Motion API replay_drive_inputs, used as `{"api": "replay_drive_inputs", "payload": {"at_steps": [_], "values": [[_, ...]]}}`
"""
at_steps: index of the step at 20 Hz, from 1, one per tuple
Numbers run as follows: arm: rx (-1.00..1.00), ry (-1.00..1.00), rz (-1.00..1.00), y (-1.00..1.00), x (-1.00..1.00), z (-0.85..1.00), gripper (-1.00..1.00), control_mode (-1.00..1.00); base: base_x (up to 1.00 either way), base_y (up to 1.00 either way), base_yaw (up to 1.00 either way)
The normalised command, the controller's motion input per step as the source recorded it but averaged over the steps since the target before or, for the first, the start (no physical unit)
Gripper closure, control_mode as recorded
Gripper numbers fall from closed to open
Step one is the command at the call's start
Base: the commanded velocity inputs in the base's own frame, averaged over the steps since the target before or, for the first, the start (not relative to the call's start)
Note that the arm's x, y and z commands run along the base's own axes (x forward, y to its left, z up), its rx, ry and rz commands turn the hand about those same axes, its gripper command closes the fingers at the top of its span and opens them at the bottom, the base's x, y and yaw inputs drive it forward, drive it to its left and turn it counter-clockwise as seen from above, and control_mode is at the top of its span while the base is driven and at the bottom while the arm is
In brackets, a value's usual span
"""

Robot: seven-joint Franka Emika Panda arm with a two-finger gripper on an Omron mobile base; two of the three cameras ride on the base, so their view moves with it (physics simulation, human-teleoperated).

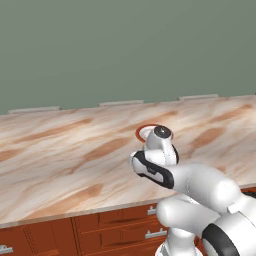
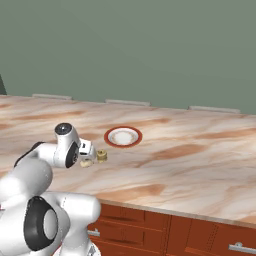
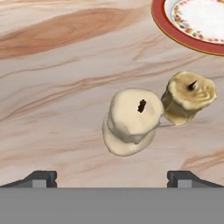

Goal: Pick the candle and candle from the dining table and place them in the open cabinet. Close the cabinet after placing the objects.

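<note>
The tool (image 3: 112,178) hangs wide open above the cream candle (image 3: 130,120), which stands on the desk (image 3: 52,87) close to the tan candle (image 3: 189,97) near the plate (image 3: 162,22). Centre on the cream one, descend straight, and keep the fingers clear of its neighbour before closing.

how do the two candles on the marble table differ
Colour: the cream candle is pale and even; the tan candle is yellower. Shape: the cream candle flares at its base; the tan candle has a dished, rimmed top. Place: the tan candle sits nearer the plate. Both stand upright, close together, on the table.
</note>
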Motion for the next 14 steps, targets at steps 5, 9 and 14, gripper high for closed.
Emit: {"api": "replay_drive_inputs", "payload": {"at_steps": [5, 9, 14], "values": [[0.00, -0.09, 0.05, -0.01, 0.06, -0.41, -1.00, -1.00, 0.00, 0.00, 0.00], [0.00, -0.08, 0.00, -0.12, 0.03, -0.41, -1.00, -1.00, 0.00, 0.00, 0.00], [-0.04, -0.06, 0.00, -0.22, 0.00, -0.37, -1.00, -1.00, 0.00, 0.00, 0.00]]}}
